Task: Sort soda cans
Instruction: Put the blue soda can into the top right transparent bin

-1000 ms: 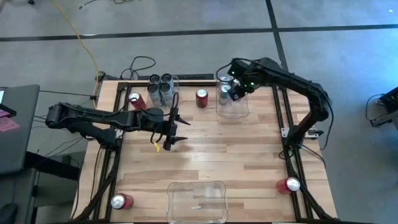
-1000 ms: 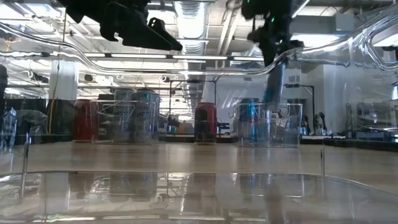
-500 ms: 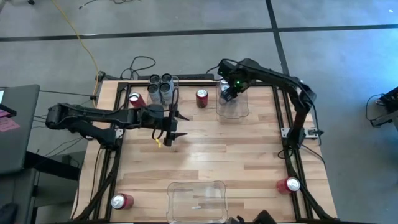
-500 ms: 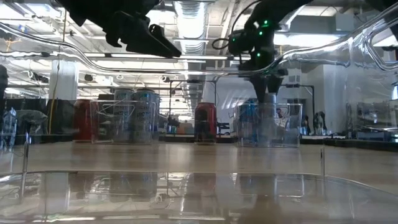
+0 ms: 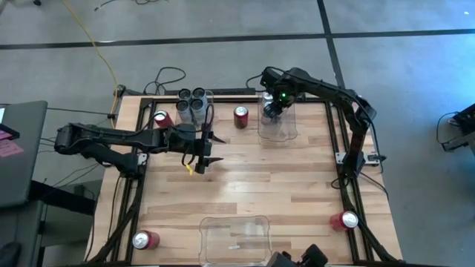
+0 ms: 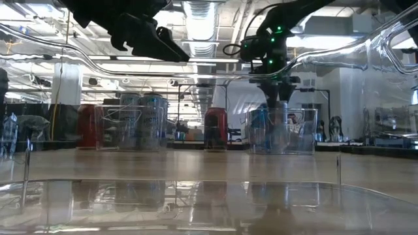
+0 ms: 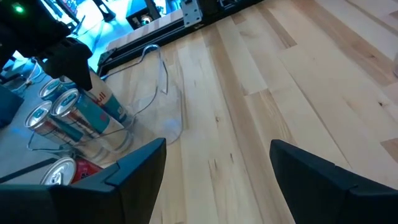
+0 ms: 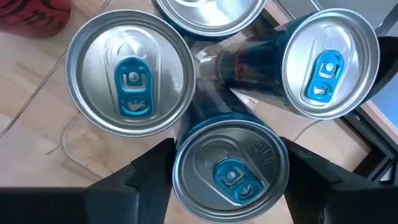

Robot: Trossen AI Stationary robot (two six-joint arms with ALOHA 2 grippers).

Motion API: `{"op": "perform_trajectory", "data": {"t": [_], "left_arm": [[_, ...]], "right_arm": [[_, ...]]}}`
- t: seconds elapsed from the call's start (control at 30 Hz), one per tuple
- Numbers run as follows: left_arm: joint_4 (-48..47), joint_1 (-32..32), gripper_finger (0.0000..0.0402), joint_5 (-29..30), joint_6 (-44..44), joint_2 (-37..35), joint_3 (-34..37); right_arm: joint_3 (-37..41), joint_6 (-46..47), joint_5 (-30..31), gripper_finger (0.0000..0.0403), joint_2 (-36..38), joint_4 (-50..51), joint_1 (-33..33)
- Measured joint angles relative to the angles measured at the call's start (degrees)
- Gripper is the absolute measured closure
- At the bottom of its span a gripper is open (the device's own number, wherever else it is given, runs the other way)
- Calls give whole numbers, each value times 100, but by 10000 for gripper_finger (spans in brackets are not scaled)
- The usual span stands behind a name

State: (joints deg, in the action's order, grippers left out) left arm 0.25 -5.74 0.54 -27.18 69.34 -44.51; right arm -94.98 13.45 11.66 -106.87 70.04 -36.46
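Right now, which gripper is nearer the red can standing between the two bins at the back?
Right. The right gripper hangs over the bin just beside the red can; the left gripper hovers farther off, nearer the table's middle.

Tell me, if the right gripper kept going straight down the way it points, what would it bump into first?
Probably the blue-tabbed can sitting between the right gripper's open fingers, inside the clear bin at the table's far side.

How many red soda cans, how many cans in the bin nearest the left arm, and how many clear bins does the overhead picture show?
Red soda cans: 4
Cans in that bin: 4
Clear plastic bins: 3
Total: 11
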Motion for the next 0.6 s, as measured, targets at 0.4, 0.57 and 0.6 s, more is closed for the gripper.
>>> {"op": "perform_trajectory", "data": {"t": [0.4, 0.57, 0.6], "left_arm": [[-34, 0, 117, -2, 42, 0, 0], [-46, 0, 117, -2, 42, 0, -1], [-47, 0, 117, -2, 42, 0, 0]], "right_arm": [[0, 36, -127, 116, 0, -26, 8], [0, 89, -149, 116, 0, -31, 8], [0, 137, -149, 116, 0, -31, 8]]}}
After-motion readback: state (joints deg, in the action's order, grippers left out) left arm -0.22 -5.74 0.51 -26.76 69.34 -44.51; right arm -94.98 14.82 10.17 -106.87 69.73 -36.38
